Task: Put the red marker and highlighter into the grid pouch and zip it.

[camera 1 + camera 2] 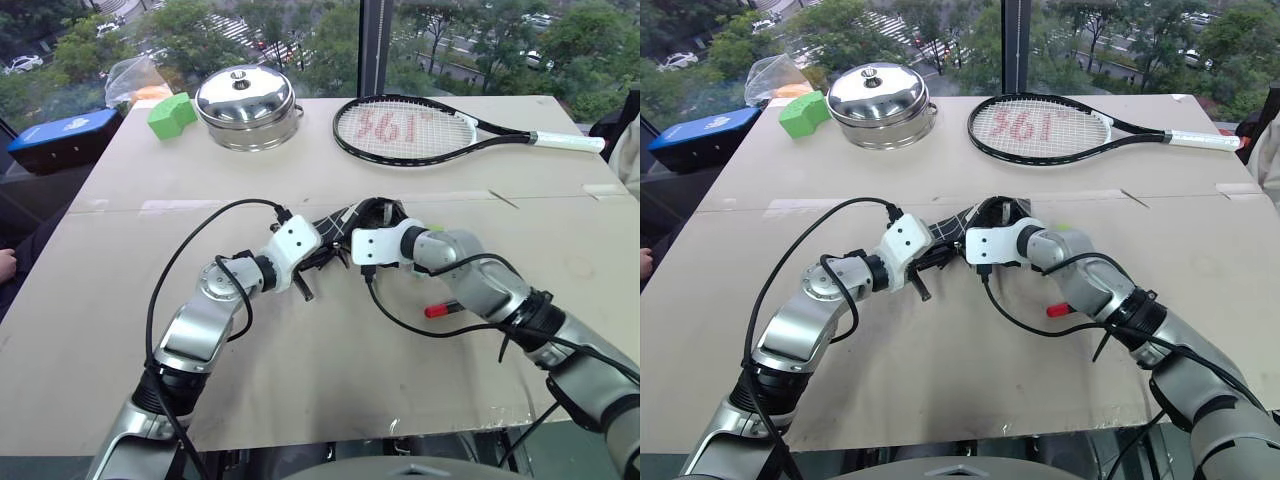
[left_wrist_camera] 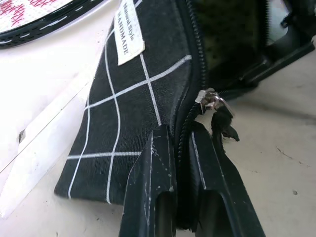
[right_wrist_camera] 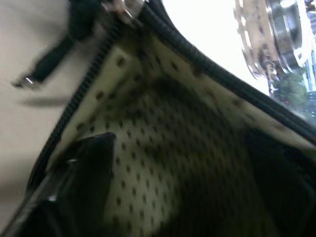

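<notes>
Nearest the head camera, the two arms reach in from five and seven o'clock and meet at the middle of the cardboard-covered table [image 1: 120,330]. The left gripper [image 2: 183,148] is clenched on the zipped end of the grid pouch [image 2: 133,108], its two black fingers [image 2: 150,187] pinching the fabric seam just below the zipper pull [image 2: 213,101]. The pouch's white label [image 2: 129,34] sits on the outer face, and above the pull the zipper teeth part.

The right gripper [image 1: 375,215] sits at the pouch's open mouth, at about three o'clock of the left one; its wrist view looks into the pale dotted lining [image 3: 163,148], with one dark finger [image 3: 84,168] lying inside the opening and the jaws spread apart, grasping nothing that can be made out.

The red marker [image 1: 442,310] lies on the table at about four o'clock from the pouch, near the right forearm. The highlighter is mostly hidden behind the right gripper.

Toward twelve o'clock rest a tennis racket [image 1: 420,130], a lidded steel pot [image 1: 245,105] and a green block [image 1: 170,113].
</notes>
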Motion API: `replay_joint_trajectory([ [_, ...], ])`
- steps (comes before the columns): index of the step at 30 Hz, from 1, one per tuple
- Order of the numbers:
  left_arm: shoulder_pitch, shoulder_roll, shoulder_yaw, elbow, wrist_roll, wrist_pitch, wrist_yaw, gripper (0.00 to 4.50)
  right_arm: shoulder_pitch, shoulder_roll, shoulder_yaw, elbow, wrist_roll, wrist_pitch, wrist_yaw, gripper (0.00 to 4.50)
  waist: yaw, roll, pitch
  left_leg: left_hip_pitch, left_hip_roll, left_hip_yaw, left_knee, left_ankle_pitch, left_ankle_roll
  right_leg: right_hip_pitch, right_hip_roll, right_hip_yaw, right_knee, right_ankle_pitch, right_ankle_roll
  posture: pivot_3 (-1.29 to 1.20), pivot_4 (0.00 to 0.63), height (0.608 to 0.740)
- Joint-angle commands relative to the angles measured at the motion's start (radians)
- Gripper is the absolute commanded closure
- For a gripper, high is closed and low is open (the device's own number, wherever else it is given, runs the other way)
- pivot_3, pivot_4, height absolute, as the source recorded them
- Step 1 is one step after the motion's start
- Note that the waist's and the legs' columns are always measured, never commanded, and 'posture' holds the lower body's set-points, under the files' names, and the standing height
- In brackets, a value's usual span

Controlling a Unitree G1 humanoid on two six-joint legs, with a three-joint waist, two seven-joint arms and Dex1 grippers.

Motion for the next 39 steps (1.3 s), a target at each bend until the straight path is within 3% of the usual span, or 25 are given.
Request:
replay_joint_trajectory([
  [1, -0.011, 0.011, 0.047, 0.018, 0.003, -0.006, 0.024, 4.50, 0.114, 0.020, -0.256, -0.227, 0.186, 0.252, 0.069, 0.15, 0.004, 0.000, 0.000, 0.000, 0.000, -0.001, 0.000, 0.000, 0.000, 0.001, 0.000, 0.000, 0.000, 0.000, 0.000, 0.00, 0.150, 0.740],
  [4, -0.022, 0.010, 0.061, 0.041, 0.003, -0.007, 0.041, 4.50, 0.197, 0.081, -0.424, -0.390, 0.277, 0.467, 0.043, 0.15, 0.004, 0.000, 0.000, 0.000, 0.000, -0.001, 0.000, 0.000, 0.000, 0.001, 0.000, -0.001, 0.000, 0.000, 0.000, 0.00, 0.150, 0.740],
  [9, -0.036, -0.002, 0.075, 0.064, 0.004, -0.012, 0.067, 4.50, 0.277, 0.218, -0.567, -0.535, 0.284, 0.817, -0.105, 0.15, 0.003, 0.000, 0.000, 0.001, 0.000, -0.001, 0.000, 0.000, 0.000, 0.001, 0.000, -0.001, 0.001, 0.000, 0.000, 0.00, 0.150, 0.740],
  [15, -0.044, -0.012, 0.061, 0.061, 0.006, -0.015, 0.074, 4.50, 0.278, 0.437, -0.572, -0.409, 0.137, 1.063, -0.435, 0.15, -0.001, 0.000, 0.000, 0.000, 0.000, -0.001, 0.000, 0.000, 0.000, 0.000, 0.000, 0.000, 0.003, 0.000, 0.000, 0.00, 0.150, 0.740],
  [19, -0.046, -0.012, 0.059, 0.055, 0.005, -0.016, 0.071, 4.50, 0.263, 0.589, -0.706, -0.314, 0.192, 1.077, -0.486, 0.15, -0.002, -0.001, -0.001, 0.001, 0.000, -0.001, 0.000, 0.000, -0.001, 0.000, 0.000, -0.001, 0.002, 0.000, 0.000, 0.00, 0.150, 0.740],
  [21, -0.047, -0.011, 0.060, 0.049, 0.003, -0.014, 0.069, 4.50, 0.262, 0.626, -0.757, -0.299, 0.208, 1.075, -0.504, 0.53, -0.001, -0.001, -0.002, 0.000, -0.001, -0.002, 0.000, 0.000, -0.001, 0.000, 0.000, -0.001, 0.002, 0.000, 0.000, 0.00, 0.150, 0.740],
  [23, -0.047, -0.010, 0.061, 0.045, 0.002, -0.013, 0.068, 4.50, 0.265, 0.628, -0.766, -0.307, 0.219, 1.078, -0.508, 1.31, -0.002, -0.002, -0.002, 0.000, -0.001, -0.001, 0.000, 0.000, -0.001, 0.000, 0.000, -0.001, 0.002, 0.000, 0.000, 0.00, 0.150, 0.740],
  [28, -0.037, -0.014, 0.064, 0.033, -0.005, -0.009, 0.068, 4.50, 0.273, 0.551, -0.720, -0.370, 0.239, 1.089, -0.478, 3.63, -0.004, -0.001, -0.002, 0.001, -0.001, -0.002, -0.001, 0.000, -0.001, 0.000, 0.000, -0.001, 0.002, 0.000, 0.000, 0.00, 0.150, 0.740],
  [31, -0.033, -0.017, 0.063, 0.025, -0.009, -0.003, 0.069, 4.50, 0.276, 0.452, -0.671, -0.422, 0.276, 1.081, -0.418, 3.70, -0.003, 0.000, -0.001, 0.000, -0.001, -0.002, -0.001, 0.000, -0.001, 0.000, 0.000, -0.001, 0.001, 0.000, 0.000, 0.00, 0.150, 0.740],
  [35, -0.038, -0.022, 0.056, 0.027, -0.008, -0.003, 0.066, 4.50, 0.252, 0.187, -0.574, -0.572, 0.420, 1.037, -0.178, 3.70, -0.005, 0.002, 0.001, 0.000, -0.002, -0.001, -0.001, 0.000, 0.000, 0.000, -0.001, 0.000, 0.000, 0.000, 0.000, 0.00, 0.150, 0.740],
  [39, -0.046, -0.026, 0.033, 0.028, -0.001, -0.015, 0.054, 4.50, 0.139, -0.070, -0.387, -0.626, 0.473, 0.909, 0.029, 3.70, -0.011, 0.002, 0.002, 0.001, -0.001, -0.002, -0.001, -0.002, 0.004, 0.000, 0.001, 0.001, 0.000, 0.000, 0.000, 0.00, 0.150, 0.740],
])
